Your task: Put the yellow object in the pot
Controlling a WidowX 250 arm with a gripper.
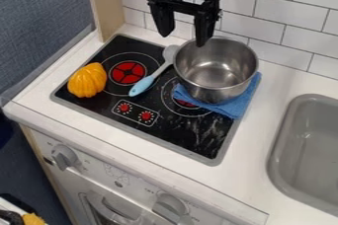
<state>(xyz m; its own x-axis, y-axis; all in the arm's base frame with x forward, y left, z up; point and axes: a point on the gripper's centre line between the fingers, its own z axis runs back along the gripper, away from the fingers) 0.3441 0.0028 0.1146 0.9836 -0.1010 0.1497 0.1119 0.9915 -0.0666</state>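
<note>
Presently, the gripper (183, 39) is open and empty, with its 2 fingers spread apart. It hangs at 11 o'clock from the pot (214, 71); 1 fingertip overlaps the rear rim in the camera view, covering a short section. Whether fingertip and rim touch cannot be determined. The arm above is cut off at the 12 o'clock edge.

The ribbed yellow object (87, 80) lies outside the pot, at its 9 o'clock, on the black cooktop (191, 137). Its underside is hidden.

The metal pot stands upright on a folded blue cloth (231, 108), visible from the pot's 3 o'clock to its 7 o'clock; the remainder beneath is concealed. The inner floor of the pot is visible. A light blue utensil (147, 82) lies between object and pot, handle pointing to 7 o'clock. The grey head reaches the pot's outline; its exact shape is hard to make out.

On the cooktop, 1 red burner (128, 72) is exposed; a 2nd (185, 103) is mostly covered by pot and cloth. The bench (237, 182) also holds a grey sink (282, 135) at 5 o'clock from the pot, cut off at the 3 o'clock edge.
</note>
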